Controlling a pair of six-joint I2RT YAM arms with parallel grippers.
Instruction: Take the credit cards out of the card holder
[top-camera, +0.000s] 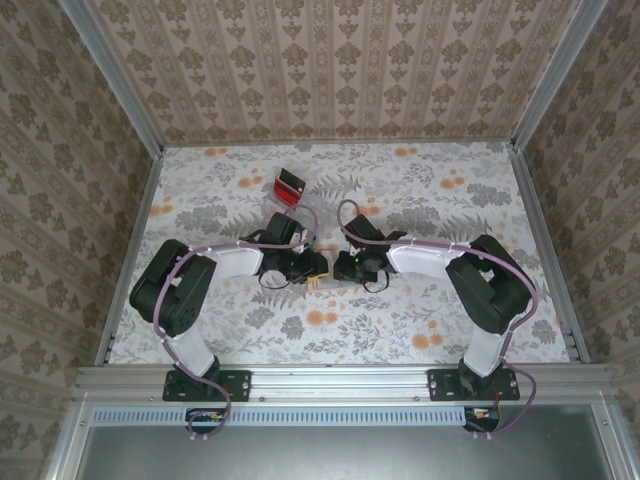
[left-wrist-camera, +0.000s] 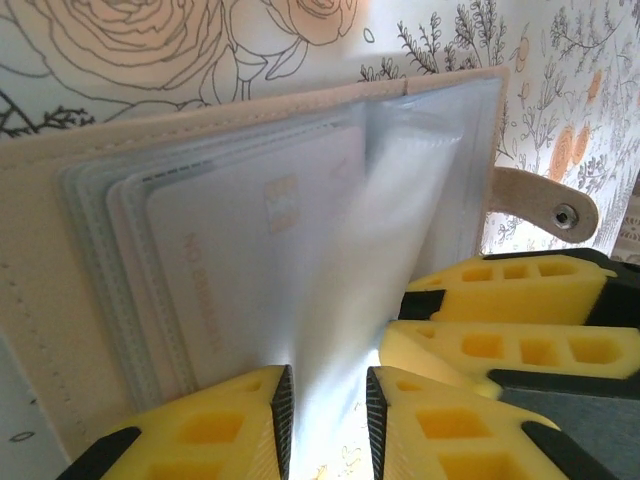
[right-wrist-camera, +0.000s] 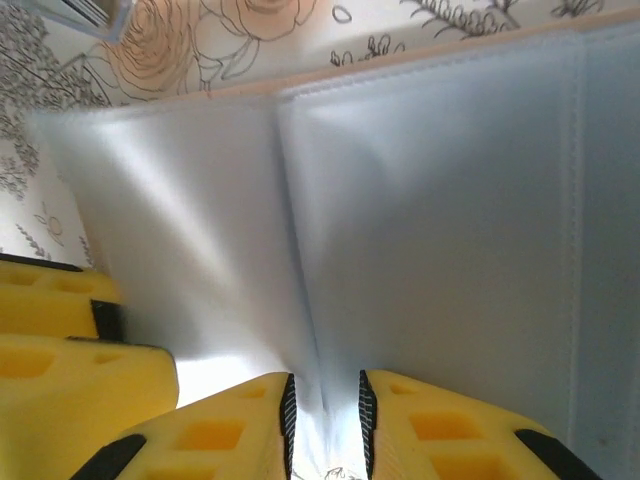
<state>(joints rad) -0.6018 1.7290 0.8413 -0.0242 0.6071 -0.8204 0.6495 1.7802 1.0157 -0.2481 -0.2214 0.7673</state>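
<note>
Both part open at card holder (left-wrist-camera: 30, 280) sleeves: left claw (left-wrist-camera: 327, 420), right claw (right-wrist-camera: 325, 425); credit card (left-wrist-camera: 250, 260) print blurred.

Left end effector (left-wrist-camera: 325, 420), right end effector (right-wrist-camera: 325, 420) crowd card holder (left-wrist-camera: 60, 250) at centre; red stand (top-camera: 289, 185) beyond them; table (top-camera: 470, 200) free toward sides.

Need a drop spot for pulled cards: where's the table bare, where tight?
Bare: floral tabletop strip between the arm bases; far right corner, by the right wall. Crowded: the centre, where left gripper and right gripper stand part open at the tan leather-like card holder, with the clear stand with a red-and-black card just beyond.
</note>
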